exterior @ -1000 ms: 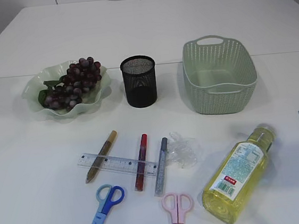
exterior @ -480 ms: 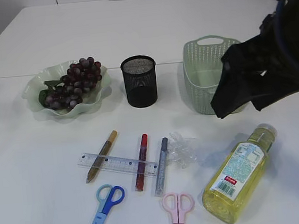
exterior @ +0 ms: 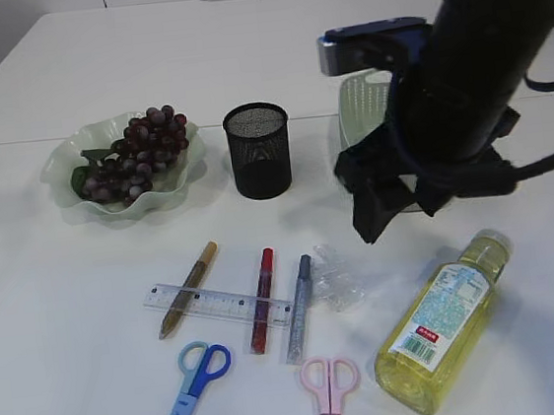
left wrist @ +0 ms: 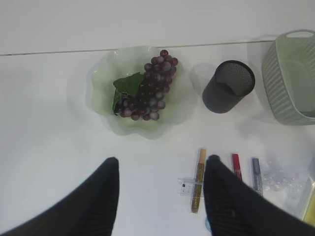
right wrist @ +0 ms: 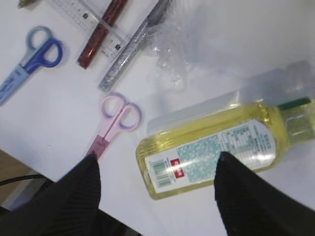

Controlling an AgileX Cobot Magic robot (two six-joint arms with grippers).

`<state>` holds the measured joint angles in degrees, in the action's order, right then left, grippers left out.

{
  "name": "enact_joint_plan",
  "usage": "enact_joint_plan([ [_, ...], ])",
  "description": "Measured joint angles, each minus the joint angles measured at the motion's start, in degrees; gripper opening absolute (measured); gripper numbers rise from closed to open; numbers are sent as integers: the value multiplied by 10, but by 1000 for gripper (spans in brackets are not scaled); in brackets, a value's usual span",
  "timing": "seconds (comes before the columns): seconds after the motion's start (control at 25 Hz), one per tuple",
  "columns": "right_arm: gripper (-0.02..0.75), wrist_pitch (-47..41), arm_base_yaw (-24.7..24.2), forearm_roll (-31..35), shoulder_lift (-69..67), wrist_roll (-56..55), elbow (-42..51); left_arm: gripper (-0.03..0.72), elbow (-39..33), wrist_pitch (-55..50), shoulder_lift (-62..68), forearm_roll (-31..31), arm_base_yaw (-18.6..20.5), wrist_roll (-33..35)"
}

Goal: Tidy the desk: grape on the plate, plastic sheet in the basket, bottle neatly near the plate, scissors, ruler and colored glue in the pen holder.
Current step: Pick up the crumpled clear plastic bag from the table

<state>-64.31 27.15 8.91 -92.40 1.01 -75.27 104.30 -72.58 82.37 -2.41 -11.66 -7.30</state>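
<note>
A: What lies closest to the camera on the table?

B: Two pairs of scissors, the blue scissors (exterior: 189, 383) on the left and the pink scissors (exterior: 327, 385) beside them. To the right lies the bottle (exterior: 444, 322) of yellow liquid, flat on its side, its cap pointing away.

A: And just behind?

B: The clear ruler (exterior: 218, 304) lies across two glue pens, the gold glue pen and the red glue pen, and ends beside the silver glue pen (exterior: 298, 307). The crumpled plastic sheet (exterior: 338, 278) is touching the silver one on its right side.

A: Where are the grippers?

B: The right gripper (right wrist: 157, 194) hangs in the air above the bottle and the pink scissors, its jaws spread wide, holding nothing. In the exterior view the right arm (exterior: 463, 89) covers much of the basket (exterior: 366, 109). The left gripper (left wrist: 161, 196) is also spread apart and empty; its camera looks down on the plate from high up.

A: And the far side?

B: The black mesh pen holder (exterior: 258, 151) stands upright in the middle. On its left the grape (exterior: 137, 153) bunch is lying on the green plate (exterior: 73, 153). The green basket is on its right.
</note>
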Motion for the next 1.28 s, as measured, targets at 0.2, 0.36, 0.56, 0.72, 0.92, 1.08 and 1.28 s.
enact_joint_plan([
  [0.2,561,2,12,-24,-83,-10,-57,405,0,0,-3,-1,0,0],
  [0.36,561,4,13,-32,-133,-10,-89,405,0,0,-8,-1,0,0],
  [0.56,561,15,13,-34,-177,-10,-109,405,0,0,-7,-1,0,0],
  [0.72,561,27,13,-36,-208,-3,-112,405,0,0,-7,3,0,0],
  [0.92,562,42,13,-36,-241,4,-120,405,0,0,-7,8,0,0],
  [1.08,561,58,13,-36,-255,4,-124,405,0,0,-7,12,0,0],
  [1.28,561,54,13,-36,-280,6,-150,405,0,0,-7,24,0,0],
])
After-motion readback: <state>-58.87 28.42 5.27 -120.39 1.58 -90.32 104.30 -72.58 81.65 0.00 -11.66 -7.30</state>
